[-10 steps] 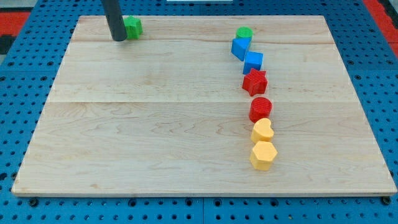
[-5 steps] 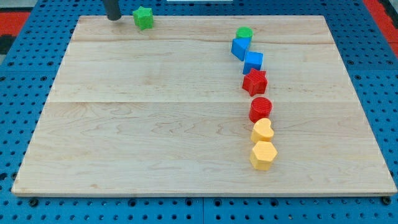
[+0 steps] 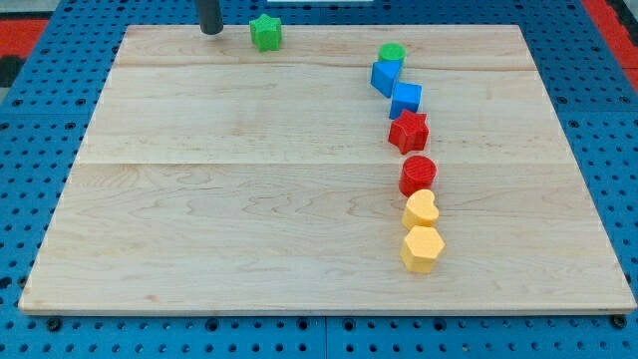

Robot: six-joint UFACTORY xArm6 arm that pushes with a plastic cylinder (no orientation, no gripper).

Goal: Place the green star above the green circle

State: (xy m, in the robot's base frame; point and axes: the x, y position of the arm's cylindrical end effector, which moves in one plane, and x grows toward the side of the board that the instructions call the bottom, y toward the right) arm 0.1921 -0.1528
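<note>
Right at the view's top edge, my tip (image 3: 211, 31) stands at the far rim of the wooden board (image 3: 249, 219), left of centre; it is a plain dark rod with nothing to spread or pinch, and only its lowest stretch shows, the rest being cut off by the frame. Just to the view's right of it, with a clear strip of bare wood between them, sits the green star (image 3: 265, 32), also at the board's top edge, so rod and star are near each other but apart. Well off to the view's right of the star lies the green circle (image 3: 392, 53), a little lower in the view than the star and heading a loose line of blocks that runs toward the view's bottom. Touching the green circle from below is a blue triangular block (image 3: 386, 76), and a second blue block (image 3: 406, 99) sits just beside it, lower and slightly to the right. Next comes the red star (image 3: 409, 131), then a red round block (image 3: 418, 175), then a yellow heart (image 3: 421, 209) pressed close under it, and last a yellow hexagon (image 3: 421, 249) touching the heart.
</note>
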